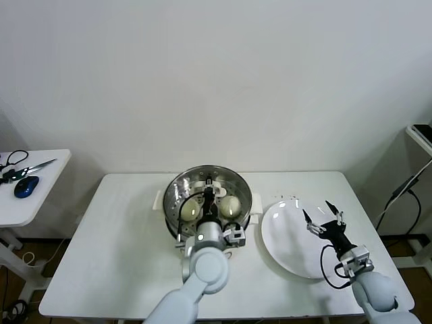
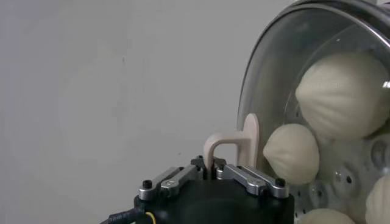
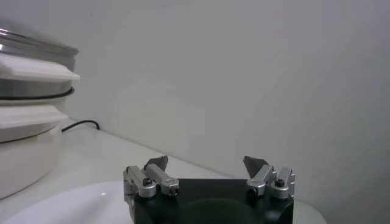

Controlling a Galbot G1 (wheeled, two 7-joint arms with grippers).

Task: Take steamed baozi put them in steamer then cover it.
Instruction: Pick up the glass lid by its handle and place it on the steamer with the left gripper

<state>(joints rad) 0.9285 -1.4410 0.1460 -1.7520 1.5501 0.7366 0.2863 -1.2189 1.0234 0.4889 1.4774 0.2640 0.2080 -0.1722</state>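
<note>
At centre frame in the head view, the left gripper [image 1: 211, 196] stays out of this shot's doubt: clamped on the bar handle [image 2: 234, 143] of the cover [image 1: 209, 197], glass over the steamer [image 1: 209, 202]. Steamed baozi [image 2: 344, 95] sit inside on the perforated tray. The right gripper [image 1: 322, 214], fingers apart, hovers over the white plate [image 1: 287, 236] at lower right. If the lid sits off-centre at release, its rim may ride the pot's edge and slide.

my left gripper [image 1: 210, 196] is reaching forward, its fingers clamping shut; my right gripper [image 1: 322, 214] is hovering low, fingers spread.
</note>
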